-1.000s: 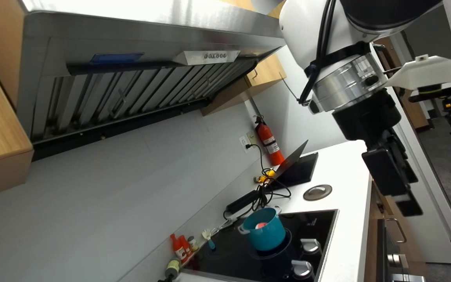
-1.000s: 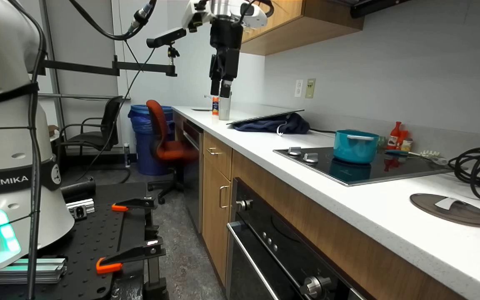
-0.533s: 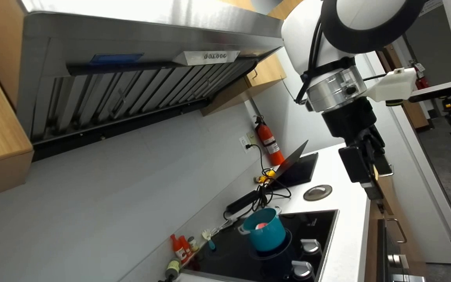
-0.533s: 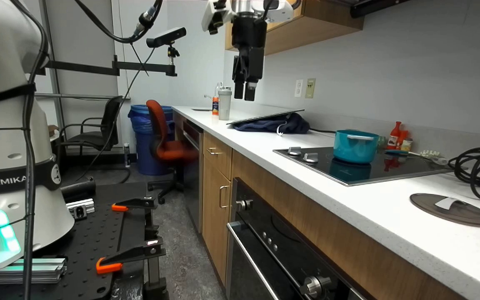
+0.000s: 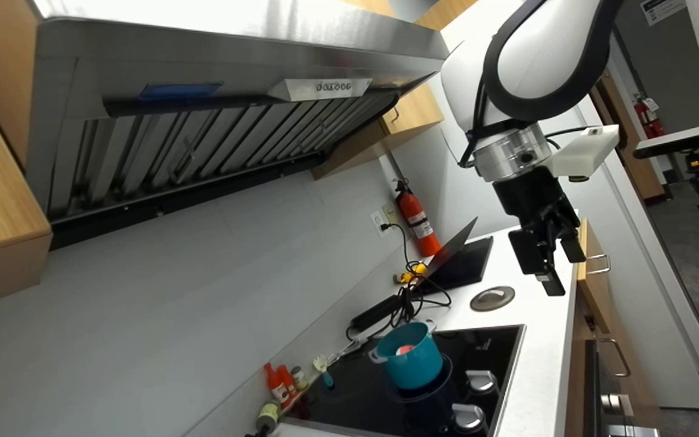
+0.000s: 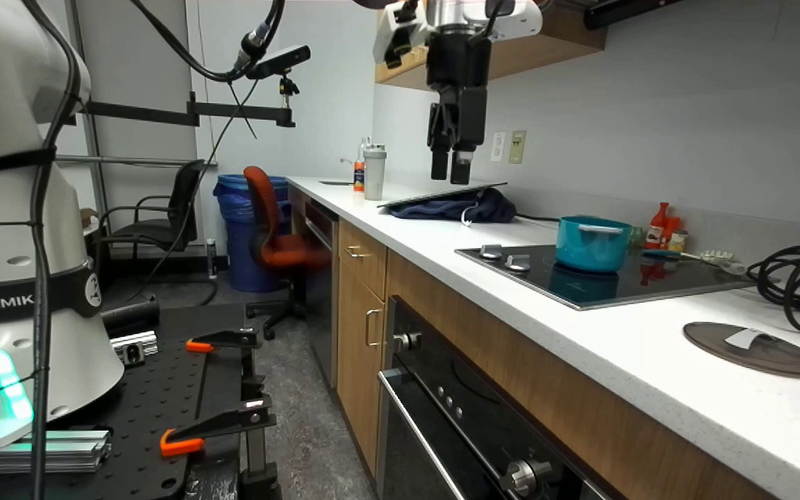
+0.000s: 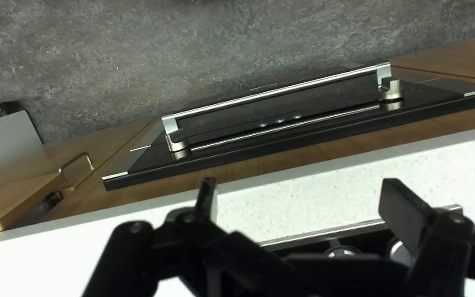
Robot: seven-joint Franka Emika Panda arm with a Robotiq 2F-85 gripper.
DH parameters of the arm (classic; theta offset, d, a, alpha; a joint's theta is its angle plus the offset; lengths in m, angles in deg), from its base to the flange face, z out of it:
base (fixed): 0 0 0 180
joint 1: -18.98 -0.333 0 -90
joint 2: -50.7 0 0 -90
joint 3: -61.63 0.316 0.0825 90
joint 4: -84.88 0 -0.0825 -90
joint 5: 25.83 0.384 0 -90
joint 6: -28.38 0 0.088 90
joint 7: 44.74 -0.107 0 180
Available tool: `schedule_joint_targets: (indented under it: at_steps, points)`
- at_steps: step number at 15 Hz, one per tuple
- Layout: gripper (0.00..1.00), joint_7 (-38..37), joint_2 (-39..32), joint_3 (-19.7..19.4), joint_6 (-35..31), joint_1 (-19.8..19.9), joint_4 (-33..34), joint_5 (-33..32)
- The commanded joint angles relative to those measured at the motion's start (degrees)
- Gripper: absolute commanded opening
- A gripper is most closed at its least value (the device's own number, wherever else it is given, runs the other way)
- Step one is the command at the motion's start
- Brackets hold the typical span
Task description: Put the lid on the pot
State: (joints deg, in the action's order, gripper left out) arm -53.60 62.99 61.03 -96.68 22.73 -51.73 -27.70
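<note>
The lid [image 5: 492, 298] is a greyish round disc with a handle, lying flat on the white counter beside the cooktop; it also shows in an exterior view [image 6: 754, 349]. The teal pot [image 5: 413, 364] stands upright and uncovered on the black cooktop, with something red and white inside; it also shows in an exterior view [image 6: 591, 244]. My gripper [image 5: 565, 270] [image 6: 451, 173] hangs in the air above the counter, apart from both lid and pot. In the wrist view its fingers [image 7: 299, 194] are wide apart with nothing between them. Lid and pot are out of the wrist view.
The cooktop [image 6: 664, 285] has knobs near its front edge. A cable bundle [image 5: 407, 306] and a laptop-like dark panel [image 5: 452, 255] lie behind the lid. A drawer [image 5: 592, 273] stands open below the counter. The range hood [image 5: 234, 121] overhangs the cooktop.
My gripper has moved in over the counter, leftward in an exterior view and rightward and slightly lower in an exterior view, and has turned a little. Lid and pot have not moved.
</note>
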Motion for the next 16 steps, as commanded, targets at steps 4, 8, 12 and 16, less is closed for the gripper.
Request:
schedule_joint_targets:
  at_steps: [4,8,12,16]
  points:
    - [1.0,-1.3,-7.9,-2.8,-5.5,2.6,6.1,-3.6]
    - [1.0,-2.5,-11.4,-4.0,-8.4,2.9,8.7,-5.2]
    - [1.0,-3.8,-15.2,-5.2,-10.4,2.9,12.2,-6.2]
    - [1.0,-6.2,-17.4,-6.1,-11.8,2.5,14.3,-7.1]
